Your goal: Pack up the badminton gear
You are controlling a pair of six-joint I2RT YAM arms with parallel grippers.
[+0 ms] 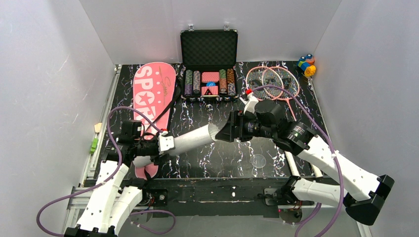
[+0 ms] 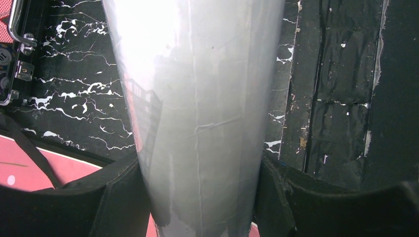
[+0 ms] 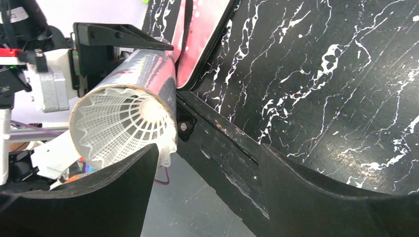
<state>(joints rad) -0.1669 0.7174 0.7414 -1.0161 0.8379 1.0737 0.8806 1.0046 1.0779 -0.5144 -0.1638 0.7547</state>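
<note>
**Shuttlecock sits at the tube's mouth as two hands meet over the counter**

At the centre of the top view we see the long white tube (image 1: 192, 138) held tilted above the black marbled counter (image 1: 207, 160). The left hand (image 2: 200, 197) is clamped around the tube's lower-left end. A white plastic shuttlecock (image 3: 126, 126) fills the open mouth, its skirt facing outward. The right hand (image 3: 207, 155) hovers at that mouth, jaws spread wide and holding nothing.

We judge the tube light, thin-walled and glossy, apt to slip or dent, so a firm but gentle hold around its body suits it. The plastic mesh looks flexible, and we would press at the shuttlecock's centre, not its tips.

The counter is hard and flat. The pink cover (image 1: 153, 91) lies at upper left and the rackets (image 1: 274, 81) at upper right. An open poker case (image 1: 208, 64) sits between them, with a small toy (image 1: 306, 65) in the far corner. White walls (image 1: 44, 74) close in on three sides, leaving little room to swing the tube.
</note>
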